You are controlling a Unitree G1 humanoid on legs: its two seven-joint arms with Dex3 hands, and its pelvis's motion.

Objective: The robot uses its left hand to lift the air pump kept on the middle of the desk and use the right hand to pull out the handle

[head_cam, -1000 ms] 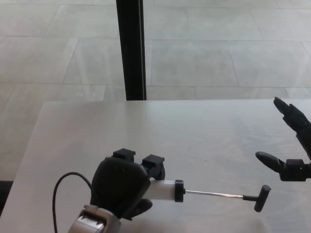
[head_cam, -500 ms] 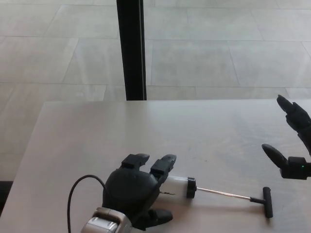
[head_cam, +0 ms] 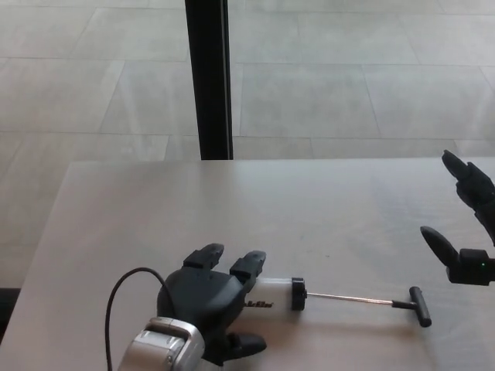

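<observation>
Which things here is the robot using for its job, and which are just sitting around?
For the job:
air pump, lying on the desk
its handle, pulled out on the rod
left hand, open over the pump
right hand, open, away from the handle

Just there:
black cable by the left wrist
black post behind the desk

One air pump [head_cam: 280,294] (its single T-handle [head_cam: 418,306] drawn out), two robot hands, left [head_cam: 207,297] and right [head_cam: 464,224], on one desk [head_cam: 255,209], one black post [head_cam: 209,77] behind.
</observation>
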